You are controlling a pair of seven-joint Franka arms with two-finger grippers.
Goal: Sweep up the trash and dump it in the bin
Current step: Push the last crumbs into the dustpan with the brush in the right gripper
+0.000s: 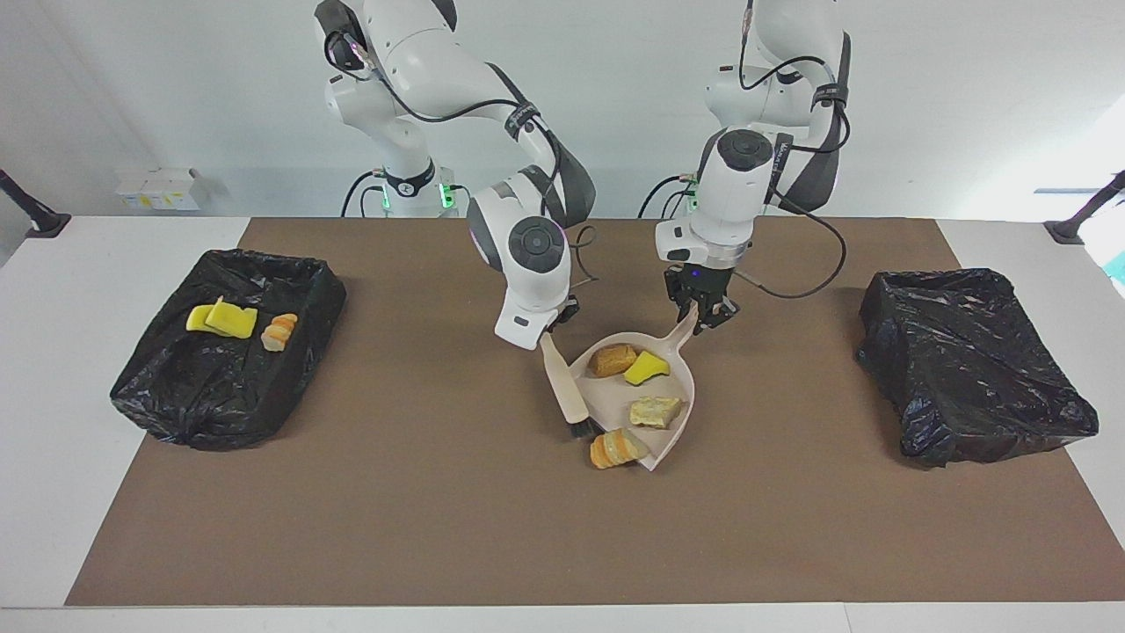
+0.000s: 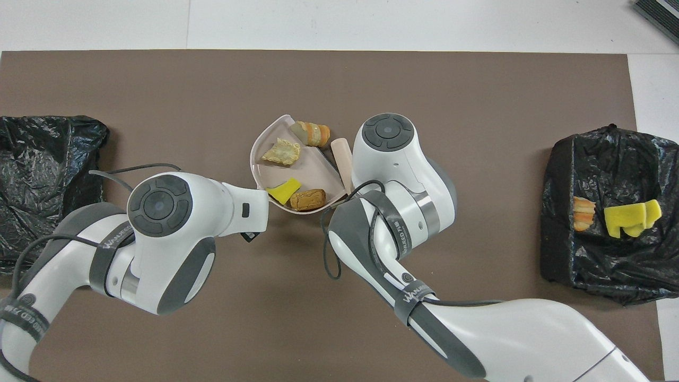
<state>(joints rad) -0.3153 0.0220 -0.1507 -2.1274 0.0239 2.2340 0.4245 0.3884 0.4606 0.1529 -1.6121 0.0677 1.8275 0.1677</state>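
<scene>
**Dustpan Loaded, Brush at Its Edge**

At the middle of the brown mat [image 1: 352,527] on the counter [image 1: 53,422], the pink dustpan [image 1: 672,422] rests with its mouth turned away from the robots. The left gripper [image 1: 703,318] has its jaws clamped on the dustpan's handle, at the end nearest the robots. The right gripper [image 1: 552,327] has its jaws closed on the top of the brush [image 1: 562,387], whose pale handle slants down to dark bristles touching the mat just beside the dustpan's rim, on the side toward the right arm's end of the counter.

Trash in the dustpan counts 4 pieces. A brown nugget [image 1: 613,360] and a yellow sponge wedge [image 1: 646,367] lie side by side deep in the pan, near the handle. A pale tan crusty chunk [image 1: 656,411] sits farther from the robots, mid-pan. An orange-and-tan striped piece [image 1: 615,448] lies right at the pan's lip, partly over the edge, close to the brush bristles.

2 bins lined with black bags stand at the ends of the counter. The bin at the right arm's end [image 1: 220,352] holds yellow sponge pieces [image 1: 224,318] and 1 orange-striped scrap [image 1: 280,331]. The bin at the left arm's end [image 1: 971,365] shows only crumpled black plastic.
</scene>
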